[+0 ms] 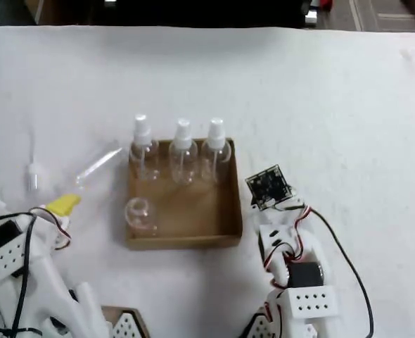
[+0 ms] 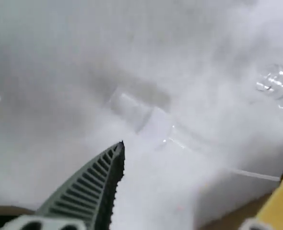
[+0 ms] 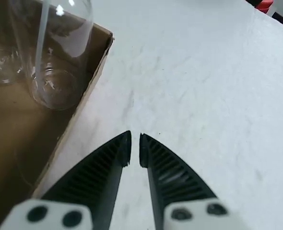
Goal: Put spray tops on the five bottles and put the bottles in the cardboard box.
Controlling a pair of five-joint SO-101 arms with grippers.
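Observation:
The cardboard box (image 1: 225, 211) sits mid-table. Three clear bottles with white spray tops (image 1: 143, 149) (image 1: 183, 151) (image 1: 216, 149) stand along its far wall. A topless bottle (image 1: 138, 213) stands in its near left corner. To the left of the box another clear bottle (image 1: 98, 165) lies on the table, with a loose spray top (image 1: 33, 176) farther left. My left gripper (image 2: 206, 155) is open above the loose spray top (image 2: 139, 111); its yellow finger (image 1: 63, 204) shows from above. My right gripper (image 3: 134, 148) is shut and empty on the table beside the box's right wall (image 3: 86, 96).
White cloth covers the table (image 1: 320, 98). Free room lies beyond and to the right of the box. The right arm (image 1: 295, 274) stands close to the box's near right corner. A brown object (image 1: 126, 317) sits at the near edge between the arms.

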